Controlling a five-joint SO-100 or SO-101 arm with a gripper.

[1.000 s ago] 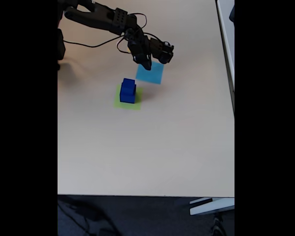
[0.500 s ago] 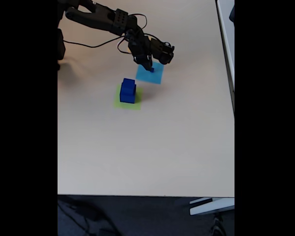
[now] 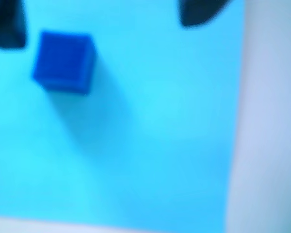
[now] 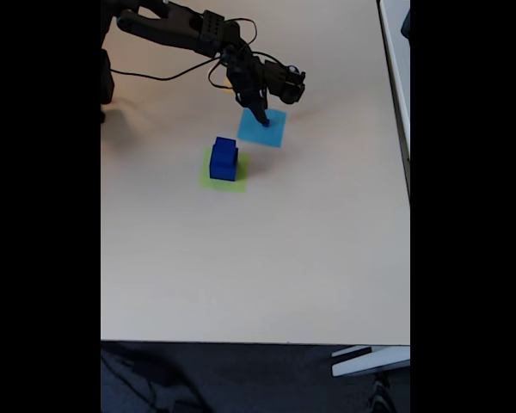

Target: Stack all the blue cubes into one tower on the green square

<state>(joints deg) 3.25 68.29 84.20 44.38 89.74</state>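
On the green square (image 4: 226, 179) two cubes (image 4: 224, 160) already stood stacked; the small cube (image 3: 64, 60) remained on the light-blue patch (image 4: 263, 129), at two o'clock from the tower. My gripper (image 3: 102, 19) hung over it, fingers spread and empty (one fingertip just beside it), so the pick and last placement remained.

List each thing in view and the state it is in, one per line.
small blue cube: resting on the light-blue patch, not gripped
gripper: open above the light-blue patch, one fingertip close beside the small cube
light-blue patch: flat on the table
tower: two cubes stacked, upright
green square: flat under the tower
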